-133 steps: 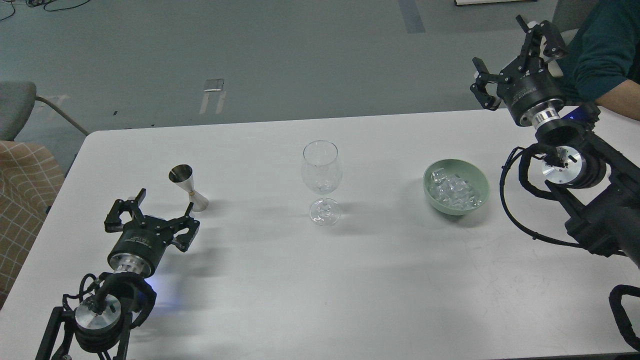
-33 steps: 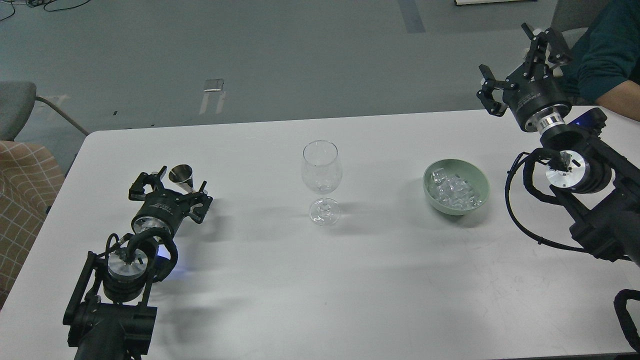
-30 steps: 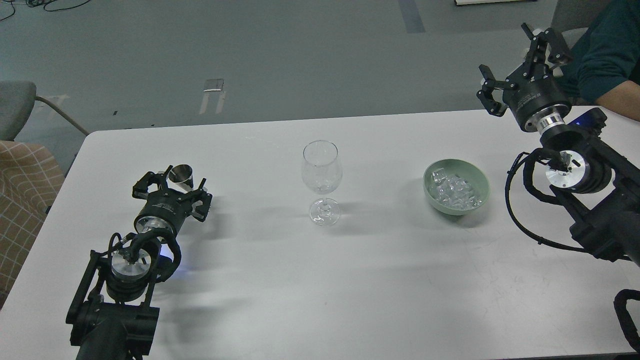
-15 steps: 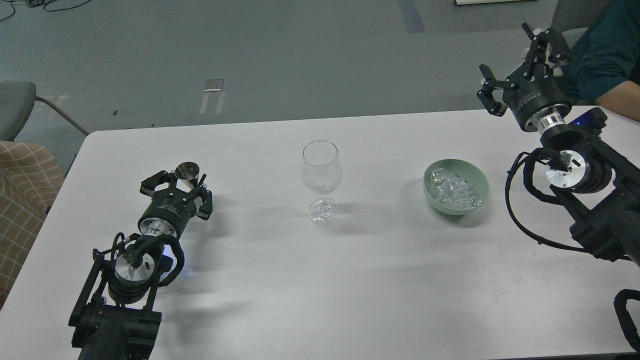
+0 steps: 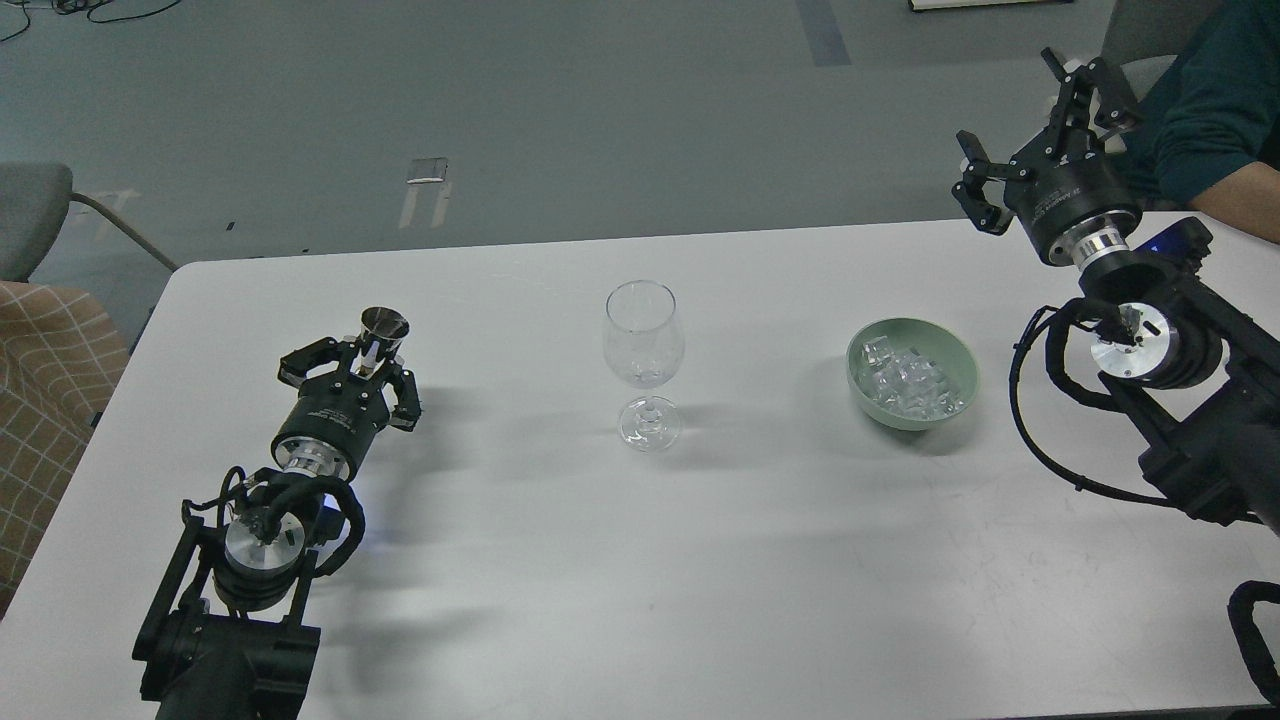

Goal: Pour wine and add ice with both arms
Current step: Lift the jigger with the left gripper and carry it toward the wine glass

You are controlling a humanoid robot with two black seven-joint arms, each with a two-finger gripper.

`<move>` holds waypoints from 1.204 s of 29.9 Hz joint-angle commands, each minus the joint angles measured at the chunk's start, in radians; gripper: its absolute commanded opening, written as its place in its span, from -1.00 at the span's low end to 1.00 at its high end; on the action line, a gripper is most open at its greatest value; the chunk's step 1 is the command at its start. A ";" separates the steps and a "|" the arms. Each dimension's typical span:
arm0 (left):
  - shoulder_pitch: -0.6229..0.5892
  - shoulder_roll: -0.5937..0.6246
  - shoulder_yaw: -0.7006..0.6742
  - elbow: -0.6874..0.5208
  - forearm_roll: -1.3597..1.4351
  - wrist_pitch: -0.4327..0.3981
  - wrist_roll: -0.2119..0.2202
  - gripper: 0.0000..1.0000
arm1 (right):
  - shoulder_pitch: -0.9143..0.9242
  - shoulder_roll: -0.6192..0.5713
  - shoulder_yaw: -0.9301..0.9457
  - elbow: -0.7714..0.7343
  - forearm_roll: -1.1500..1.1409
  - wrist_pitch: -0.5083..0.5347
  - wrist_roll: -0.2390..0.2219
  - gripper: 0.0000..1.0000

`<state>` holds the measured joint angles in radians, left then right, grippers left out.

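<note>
A clear stemmed wine glass [image 5: 643, 345] stands empty at the middle of the white table [image 5: 700, 570]. Right of it, a pale green bowl [image 5: 948, 348] holds several clear ice cubes [image 5: 905, 383]. At the left, a small steel jigger [image 5: 383, 326] sits between the fingers of my left gripper [image 5: 362, 362], which is shut on its waist and holds it upright, its cup above the claws. My right gripper [image 5: 1035, 125] is open and empty, raised above the table's far right edge, behind and right of the bowl.
A person's teal-sleeved arm [image 5: 1205, 100] rests at the table's far right corner, just behind my right gripper. A grey chair [image 5: 30, 215] and a checked fabric seat [image 5: 45, 380] stand off the table's left edge.
My left gripper moved forward to the jigger, closed around it and carried it slightly right and up. My right gripper shifted a little to the right early on and has stayed still since.
</note>
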<state>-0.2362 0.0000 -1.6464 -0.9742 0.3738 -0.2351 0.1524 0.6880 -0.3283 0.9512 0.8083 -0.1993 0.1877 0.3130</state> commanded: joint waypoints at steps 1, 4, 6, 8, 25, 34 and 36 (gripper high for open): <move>0.000 0.000 -0.003 -0.007 -0.003 -0.004 -0.002 -0.71 | -0.002 -0.001 0.000 0.000 0.000 -0.001 0.000 1.00; -0.002 0.000 -0.001 -0.014 -0.003 -0.004 -0.020 -0.90 | -0.002 -0.003 0.000 0.000 0.000 0.001 0.000 1.00; -0.006 0.000 -0.003 -0.015 -0.004 -0.004 -0.025 -0.99 | -0.002 -0.006 0.001 0.002 0.000 -0.001 0.000 1.00; -0.014 0.000 -0.003 -0.015 -0.012 0.003 -0.028 -1.00 | -0.002 -0.006 0.000 0.002 0.000 -0.001 0.000 1.00; -0.018 0.000 0.020 -0.193 -0.045 0.099 -0.017 -1.00 | -0.004 -0.006 0.000 0.002 0.000 -0.001 0.000 1.00; 0.002 0.000 0.166 -0.380 -0.044 0.273 -0.011 -1.00 | -0.016 -0.011 0.001 0.014 0.000 -0.001 0.000 1.00; 0.002 0.000 0.194 -0.417 -0.044 0.313 -0.011 -1.00 | -0.016 -0.012 0.000 0.017 0.000 -0.001 0.000 1.00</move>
<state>-0.2363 0.0000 -1.4955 -1.3363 0.3283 0.0192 0.1406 0.6731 -0.3388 0.9523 0.8218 -0.1993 0.1872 0.3130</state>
